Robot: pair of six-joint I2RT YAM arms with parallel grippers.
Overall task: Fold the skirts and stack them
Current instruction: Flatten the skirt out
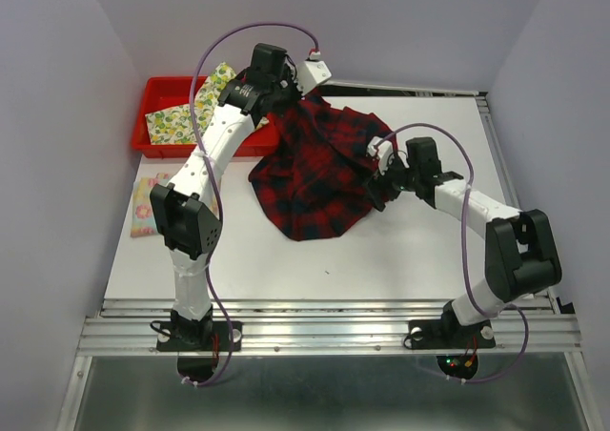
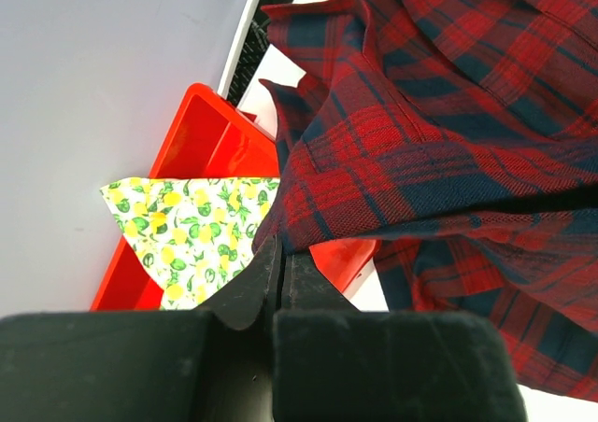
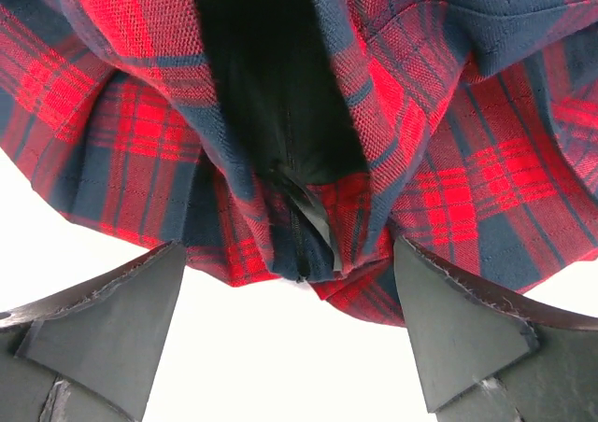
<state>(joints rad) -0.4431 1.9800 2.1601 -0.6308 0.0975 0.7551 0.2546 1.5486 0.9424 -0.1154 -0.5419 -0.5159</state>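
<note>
The red-and-black plaid skirt [image 1: 319, 169] hangs in a bunch over the middle of the white table. My left gripper [image 1: 284, 107] is shut on its upper left edge and holds it up, as the left wrist view [image 2: 279, 245] shows with the plaid skirt [image 2: 420, 133] above the closed jaws. My right gripper [image 1: 377, 175] is open at the skirt's right edge; in the right wrist view [image 3: 290, 282] the skirt's zipper hem [image 3: 299, 245] hangs between the spread fingers, untouched. The lemon-print skirt [image 1: 186, 116] lies in the red bin. The pastel floral skirt [image 1: 145, 205] lies at the table's left edge.
The red bin [image 1: 157, 92] stands at the back left against the wall; it also shows in the left wrist view [image 2: 201, 133]. Purple cables loop over both arms. Grey walls close in the left, back and right sides.
</note>
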